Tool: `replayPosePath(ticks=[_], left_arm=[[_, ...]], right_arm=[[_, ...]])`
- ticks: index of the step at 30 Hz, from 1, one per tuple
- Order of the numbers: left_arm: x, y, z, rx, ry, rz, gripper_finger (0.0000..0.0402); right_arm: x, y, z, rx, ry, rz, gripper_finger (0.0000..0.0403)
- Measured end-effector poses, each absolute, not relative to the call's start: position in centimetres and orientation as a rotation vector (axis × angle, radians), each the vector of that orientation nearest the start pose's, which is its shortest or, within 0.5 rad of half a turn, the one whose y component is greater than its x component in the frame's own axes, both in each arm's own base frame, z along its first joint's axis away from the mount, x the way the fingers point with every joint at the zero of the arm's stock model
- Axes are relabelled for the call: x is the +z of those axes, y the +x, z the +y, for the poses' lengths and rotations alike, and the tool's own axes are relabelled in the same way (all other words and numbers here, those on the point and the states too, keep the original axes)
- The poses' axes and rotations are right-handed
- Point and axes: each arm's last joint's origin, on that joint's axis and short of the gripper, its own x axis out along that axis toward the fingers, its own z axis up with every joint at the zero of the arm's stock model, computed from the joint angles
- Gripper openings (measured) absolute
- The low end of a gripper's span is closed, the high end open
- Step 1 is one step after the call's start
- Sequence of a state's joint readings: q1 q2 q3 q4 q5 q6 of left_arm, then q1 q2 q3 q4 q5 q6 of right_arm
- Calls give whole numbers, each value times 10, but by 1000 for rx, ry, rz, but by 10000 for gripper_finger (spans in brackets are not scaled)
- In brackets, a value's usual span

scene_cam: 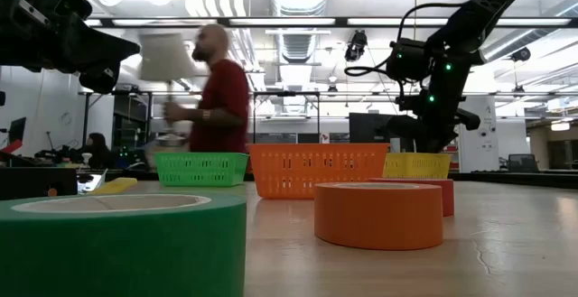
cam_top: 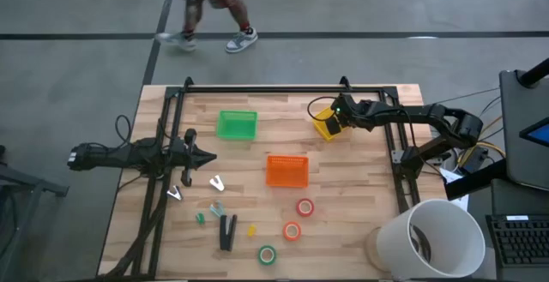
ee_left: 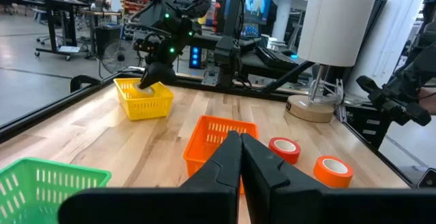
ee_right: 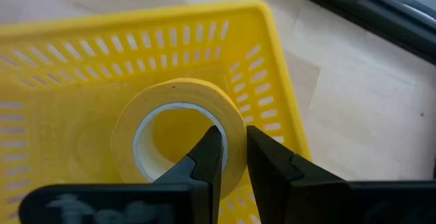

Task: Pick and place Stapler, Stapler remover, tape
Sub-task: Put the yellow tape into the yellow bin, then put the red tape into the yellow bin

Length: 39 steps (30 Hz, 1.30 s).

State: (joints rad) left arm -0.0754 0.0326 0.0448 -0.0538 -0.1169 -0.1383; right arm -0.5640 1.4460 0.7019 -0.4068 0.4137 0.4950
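My right gripper (cam_top: 329, 121) reaches down into the yellow basket (cam_top: 324, 126) at the table's far right and is shut on a yellow tape roll (ee_right: 178, 137). My left gripper (cam_top: 208, 156) is shut and empty, held above the table's left side. The black stapler (cam_top: 226, 231) lies flat near the front edge. A red roll (cam_top: 305, 207), an orange roll (cam_top: 292, 230) and a green roll (cam_top: 268, 254) lie flat at the front. Small metal staple removers (cam_top: 217, 183) lie left of the orange basket (cam_top: 286, 171). My right gripper has the yellow roll's wall (ee_right: 233, 137) between its two fingers, one finger (ee_right: 208, 157) inside the ring's hole and one outside. The fingers come from above, slanting down. The roll sits tilted inside the yellow basket; whether it rests on the floor does not show.
A green basket (cam_top: 237, 124) stands at the far middle. Tiny green (cam_top: 200, 219) and yellow (cam_top: 251, 230) pieces lie beside the stapler. A white lampshade-like cylinder (cam_top: 436, 235) stands at the front right corner. A person (scene_cam: 221, 89) walks beyond the far edge.
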Motion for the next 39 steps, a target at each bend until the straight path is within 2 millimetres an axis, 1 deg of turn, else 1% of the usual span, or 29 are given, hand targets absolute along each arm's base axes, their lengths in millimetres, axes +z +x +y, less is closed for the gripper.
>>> replayPosePath(ticks=[5, 9, 13, 20, 24, 29, 39], left_arm=[[171, 97, -4, 44, -134, 38, 10], [171, 97, -4, 44, -134, 38, 10], [171, 97, -4, 44, -134, 38, 10], [171, 97, -4, 44, -134, 38, 10], [171, 97, -4, 44, -134, 39, 10], [171, 97, -4, 44, -134, 38, 10], [171, 97, -4, 44, -134, 39, 10]], right_arm=[[154, 200, -141, -1144, 483, 950, 61], [154, 201, -141, -1144, 483, 945, 74], [154, 201, -141, -1149, 479, 941, 97], [155, 202, -142, -1126, 441, 949, 149], [162, 209, -142, -1109, 434, 926, 168], [169, 218, -137, -1064, 416, 909, 180], [183, 242, -114, -929, 329, 889, 176]])
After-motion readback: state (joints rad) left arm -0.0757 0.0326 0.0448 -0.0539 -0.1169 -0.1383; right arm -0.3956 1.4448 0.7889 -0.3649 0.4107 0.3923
